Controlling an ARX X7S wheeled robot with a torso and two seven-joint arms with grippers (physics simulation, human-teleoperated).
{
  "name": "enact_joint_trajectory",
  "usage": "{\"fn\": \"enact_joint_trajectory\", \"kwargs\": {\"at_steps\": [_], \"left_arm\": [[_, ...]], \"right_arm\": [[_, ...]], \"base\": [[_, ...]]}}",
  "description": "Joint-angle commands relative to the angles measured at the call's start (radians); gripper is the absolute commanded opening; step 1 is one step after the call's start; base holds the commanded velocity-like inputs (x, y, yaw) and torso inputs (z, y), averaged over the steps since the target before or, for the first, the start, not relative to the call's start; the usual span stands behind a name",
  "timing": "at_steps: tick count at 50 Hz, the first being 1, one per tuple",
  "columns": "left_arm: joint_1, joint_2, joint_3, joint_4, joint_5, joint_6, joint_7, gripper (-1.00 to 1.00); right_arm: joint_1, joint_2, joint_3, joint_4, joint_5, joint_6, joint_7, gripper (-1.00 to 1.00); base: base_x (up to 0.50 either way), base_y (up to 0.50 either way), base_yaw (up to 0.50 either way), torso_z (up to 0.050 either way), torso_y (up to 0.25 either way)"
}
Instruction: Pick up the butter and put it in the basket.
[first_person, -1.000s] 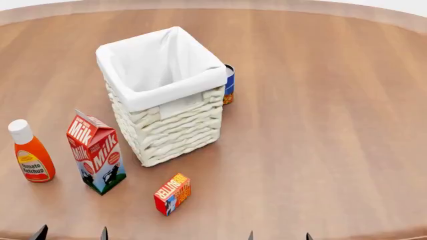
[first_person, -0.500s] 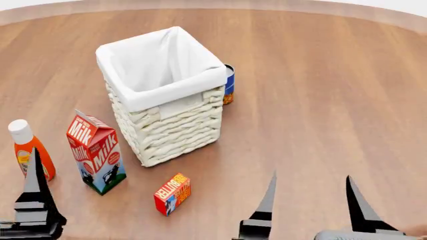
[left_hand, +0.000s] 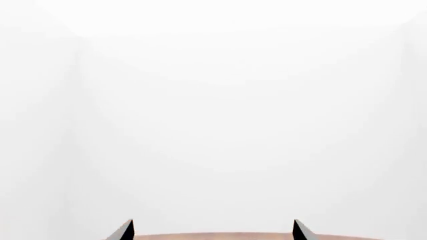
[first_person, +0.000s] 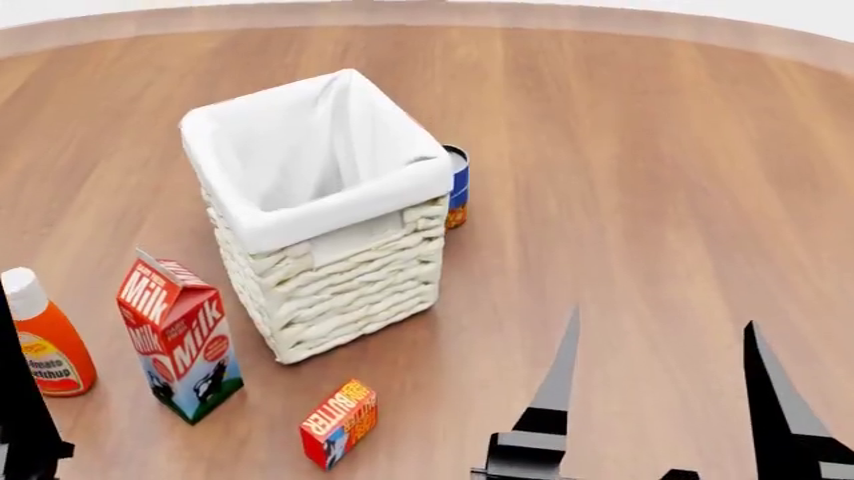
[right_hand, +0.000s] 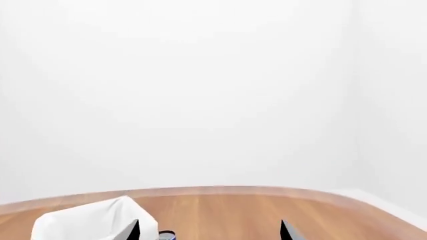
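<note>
On a round wooden table (first_person: 641, 150), our right gripper (first_person: 661, 400) has risen further into view, fingers spread and empty; our left gripper (left_hand: 212, 231) also gapes. The butter (first_person: 339, 422) lies untouched in front of the basket (first_person: 320, 215), beside the milk carton (first_person: 180, 335): the reach has only begun.

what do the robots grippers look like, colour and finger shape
Both are matte black. The right gripper has two long flat fingers tapering to sharp points, rising from blocky, stepped black bases. Only a dark sliver of one finger of the left gripper shows in the head view; the left gripper shows two black pointed tips in its wrist view. No cables, markings or sleeves are visible.
</note>
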Motion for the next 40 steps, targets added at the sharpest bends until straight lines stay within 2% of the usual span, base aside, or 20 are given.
{"fn": "enact_joint_trajectory", "kwargs": {"at_steps": [1,27,35,40], "left_arm": [[-0.020,-0.059,0.047,0.022,-0.034,0.015,-0.068,1.00],[-0.063,-0.122,0.117,0.022,-0.070,0.059,-0.140,1.00],[-0.063,-0.129,0.128,0.012,-0.068,0.077,-0.141,1.00],[-0.066,-0.131,0.133,0.008,-0.069,0.080,-0.144,1.00]], "right_arm": [[0.005,0.019,-0.005,-0.030,0.023,0.023,0.024,1.00],[-0.005,0.053,-0.016,-0.003,0.059,-0.013,0.067,1.00],[-0.008,0.087,-0.058,0.005,0.011,-0.016,0.092,1.00],[0.004,0.104,-0.093,-0.007,-0.016,0.015,0.108,1.00]], "base": [[0.50,0.00,0.00,0.000,0.000],[0.50,0.00,0.00,0.000,0.000],[0.03,0.00,0.00,0.000,0.002],[0.00,0.50,0.00,0.000,0.000]]}}
